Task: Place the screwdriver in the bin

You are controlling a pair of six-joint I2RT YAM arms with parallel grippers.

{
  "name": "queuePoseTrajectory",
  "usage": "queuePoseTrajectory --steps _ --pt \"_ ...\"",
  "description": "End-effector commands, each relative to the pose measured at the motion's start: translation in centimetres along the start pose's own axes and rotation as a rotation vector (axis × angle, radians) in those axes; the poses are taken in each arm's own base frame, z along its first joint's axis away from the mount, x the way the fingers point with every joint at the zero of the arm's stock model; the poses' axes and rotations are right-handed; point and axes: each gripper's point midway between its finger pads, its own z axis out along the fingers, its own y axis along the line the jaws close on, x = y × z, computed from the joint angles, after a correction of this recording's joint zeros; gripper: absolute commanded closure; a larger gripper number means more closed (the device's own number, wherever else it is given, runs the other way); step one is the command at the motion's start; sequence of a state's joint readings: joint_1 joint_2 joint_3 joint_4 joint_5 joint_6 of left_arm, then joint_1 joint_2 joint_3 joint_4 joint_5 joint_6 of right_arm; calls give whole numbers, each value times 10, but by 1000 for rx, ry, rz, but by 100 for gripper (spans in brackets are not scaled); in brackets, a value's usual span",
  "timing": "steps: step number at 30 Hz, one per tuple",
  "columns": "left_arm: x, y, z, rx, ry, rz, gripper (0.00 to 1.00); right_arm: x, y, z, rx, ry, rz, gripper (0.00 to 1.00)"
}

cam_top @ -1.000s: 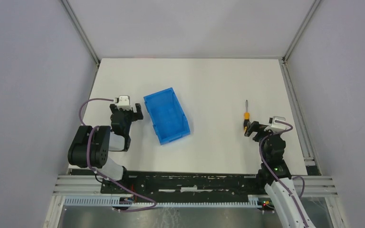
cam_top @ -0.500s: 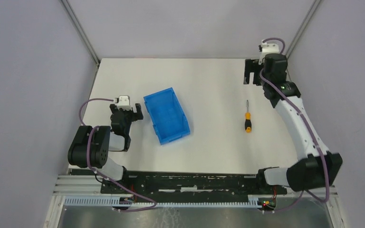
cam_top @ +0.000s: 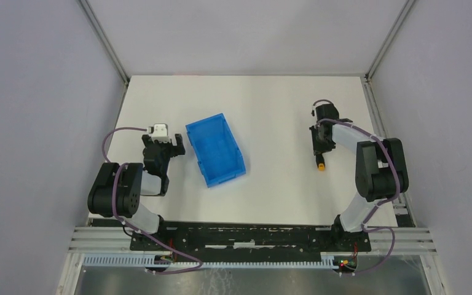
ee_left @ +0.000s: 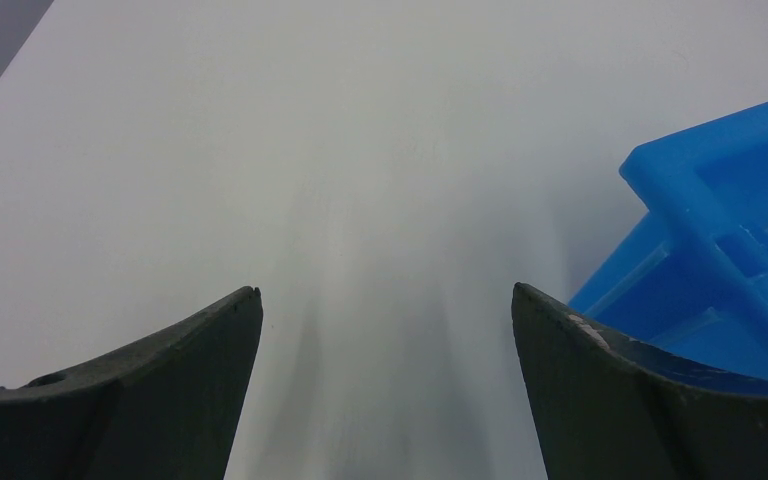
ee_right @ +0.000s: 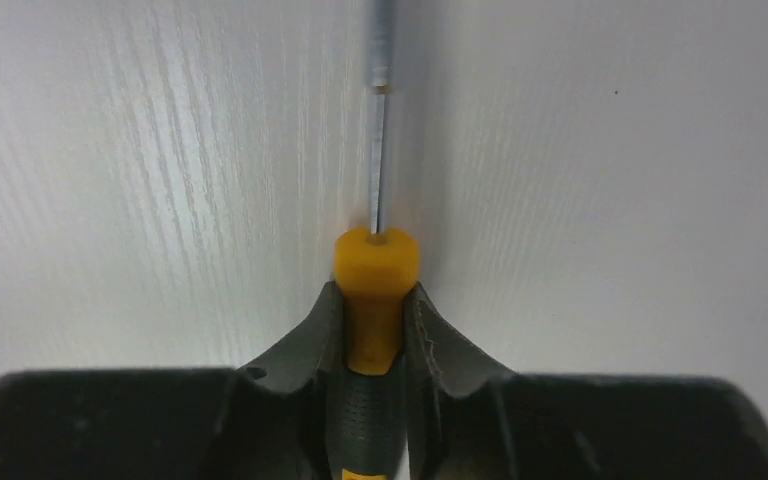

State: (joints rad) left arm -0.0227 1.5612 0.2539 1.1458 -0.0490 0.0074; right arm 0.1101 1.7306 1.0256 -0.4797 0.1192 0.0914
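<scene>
The screwdriver (cam_top: 321, 164) lies on the white table at the right; only the black rear part of its handle and its orange butt end show in the top view, the rest hidden under my right gripper (cam_top: 320, 146). In the right wrist view that gripper (ee_right: 375, 292) is shut on the screwdriver's (ee_right: 375, 262) orange-and-black handle, and the thin shaft runs away over the table. The blue bin (cam_top: 215, 149) stands left of centre. My left gripper (cam_top: 173, 145) rests just left of it. It stands open (ee_left: 385, 292) with nothing between its fingers, and a corner of the bin (ee_left: 720, 250) shows at its right.
The white table (cam_top: 270, 104) ends at metal frame rails on the right (cam_top: 381, 123) and at grey walls behind. A wide stretch of bare table separates the bin from the screwdriver.
My right arm has swung in from the far right corner onto the screwdriver, and its jaws have closed on the handle. The left arm, bin and screwdriver have not moved.
</scene>
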Motion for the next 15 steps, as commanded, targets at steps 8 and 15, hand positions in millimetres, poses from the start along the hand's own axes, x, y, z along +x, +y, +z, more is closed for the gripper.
queuePoseTrajectory --steps 8,15 --pt "-12 0 0 2 -40 -36 0 -63 -17 -129 12 -100 -17 100" --pt "-12 -1 0 3 -41 -36 0 -89 -5 -173 -24 -229 39 100"
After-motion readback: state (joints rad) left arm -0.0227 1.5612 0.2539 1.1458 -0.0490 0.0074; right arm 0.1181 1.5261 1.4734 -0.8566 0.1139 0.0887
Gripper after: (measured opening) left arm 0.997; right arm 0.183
